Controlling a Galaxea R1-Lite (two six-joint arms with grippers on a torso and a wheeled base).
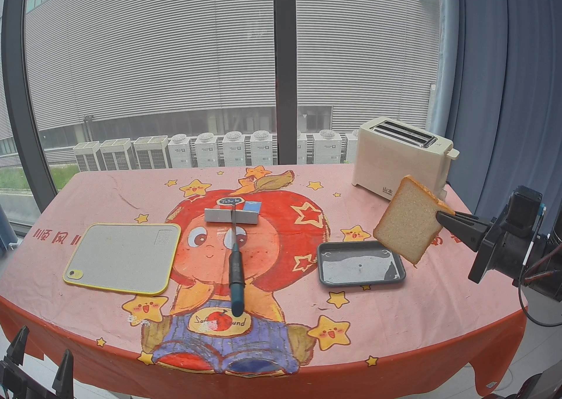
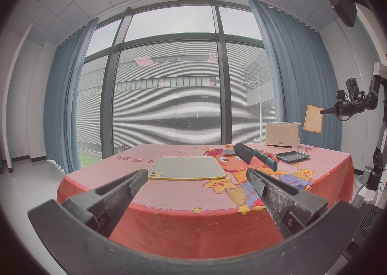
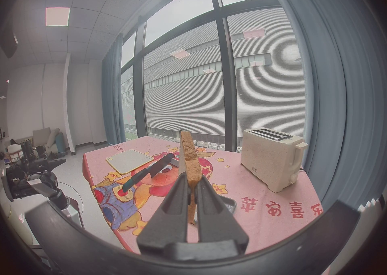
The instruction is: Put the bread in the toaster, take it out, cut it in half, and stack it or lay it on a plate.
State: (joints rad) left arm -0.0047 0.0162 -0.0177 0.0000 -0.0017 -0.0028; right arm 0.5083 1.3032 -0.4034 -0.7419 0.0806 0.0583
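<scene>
Two end effectors are mine, and only the right one is working. Off the counter's (image 1: 410, 312) front-left corner, my left end effector (image 2: 196, 177) hangs low with its fingers spread wide and nothing between them. On the counter near the left edge lies the cutting board (image 1: 123, 257), flat and bare. At the middle, the knife (image 1: 236, 277) points its handle toward the front edge, its blade resting across a grey block (image 1: 231, 216). Right of centre sits the dark tray (image 1: 357, 265), which I take for the plate, with nothing in it.

Above the tray's right end, the bread (image 1: 410, 219) is in the air, tilted, pinched at one crust edge by my right end effector (image 1: 445, 217), which is closed narrow on the slice. The toaster (image 1: 401, 163) stands at the back-right corner, slots up, just behind the bread and apart from it.

I judge this to be the first step: carrying the slice to the toaster, with toasting, cutting and plating all left to do. The next move calls for lifting the bread higher than the toaster's top, turning it so its flat face runs along a slot, then lowering it straight in before I let go. A tilted slice would likely catch on the slot's rim.
</scene>
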